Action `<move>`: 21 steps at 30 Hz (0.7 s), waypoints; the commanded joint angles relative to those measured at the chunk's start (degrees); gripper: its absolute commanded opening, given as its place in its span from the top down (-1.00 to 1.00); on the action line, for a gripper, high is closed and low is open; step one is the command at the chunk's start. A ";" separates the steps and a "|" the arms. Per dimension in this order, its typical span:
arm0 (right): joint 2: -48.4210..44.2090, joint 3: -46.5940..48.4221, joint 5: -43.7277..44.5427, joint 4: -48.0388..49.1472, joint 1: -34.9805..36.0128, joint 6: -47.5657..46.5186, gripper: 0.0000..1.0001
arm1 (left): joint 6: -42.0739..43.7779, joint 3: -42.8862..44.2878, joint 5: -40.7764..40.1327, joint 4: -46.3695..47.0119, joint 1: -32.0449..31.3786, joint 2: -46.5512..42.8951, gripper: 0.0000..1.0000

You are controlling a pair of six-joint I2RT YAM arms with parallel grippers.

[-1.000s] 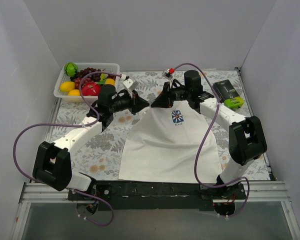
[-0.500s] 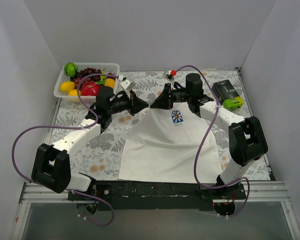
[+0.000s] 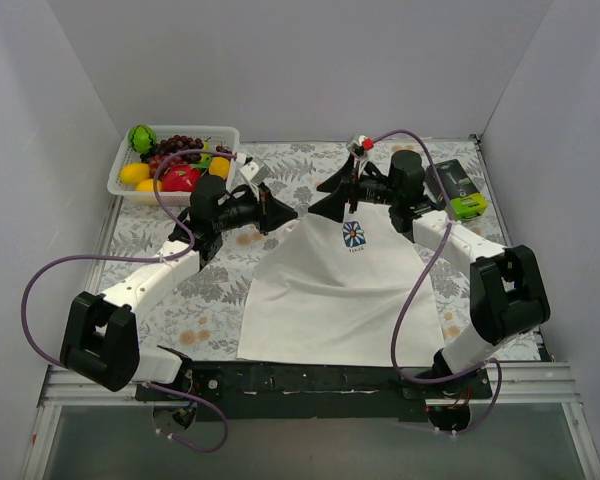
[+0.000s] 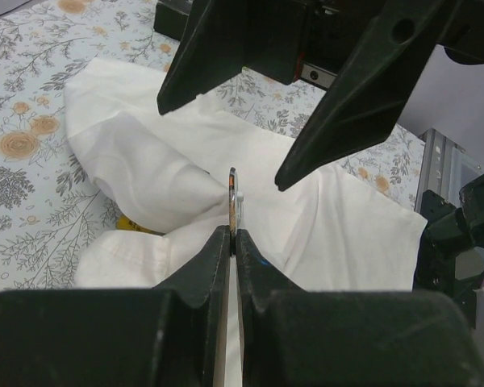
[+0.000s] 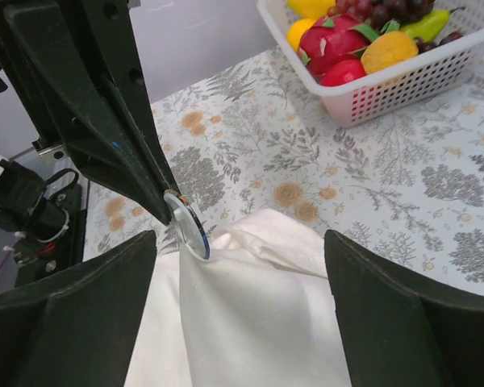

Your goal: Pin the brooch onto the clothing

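The clothing, a white T-shirt with a blue square logo, lies on the floral cloth, its neck end bunched up between the two grippers. My left gripper is shut on the brooch, a thin disc seen edge-on in the left wrist view. From the right wrist the brooch shows a pale face and dark rim, and its lower edge touches raised shirt fabric. My right gripper is open wide, its fingers on either side of the brooch but clear of it.
A white basket of fruit stands at the back left; from the right wrist the basket lies just beyond the shirt. A green and black device lies at the back right. Purple cables loop over both arms.
My right gripper has opened wide and drawn back a little to the right, away from the shirt's neck. The left gripper stays shut on the brooch in about the same place.
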 commanded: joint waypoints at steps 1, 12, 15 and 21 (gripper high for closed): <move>-5.16 -2.75 2.94 7.63 -0.04 -0.61 -0.89 | -0.23 -0.40 1.26 0.83 0.34 -2.77 1.00; -7.63 -4.51 3.65 5.53 -0.22 -1.75 -0.95 | -0.75 -0.31 -2.60 -0.22 0.43 -3.03 1.00; -8.42 -5.31 4.52 3.34 -0.22 -3.16 -0.96 | -1.19 -0.05 -6.63 -0.92 0.61 -2.94 1.00; -9.82 -8.29 6.54 -0.44 -0.22 -5.53 -0.95 | -4.35 3.89 -13.23 -1.97 2.54 1.35 1.00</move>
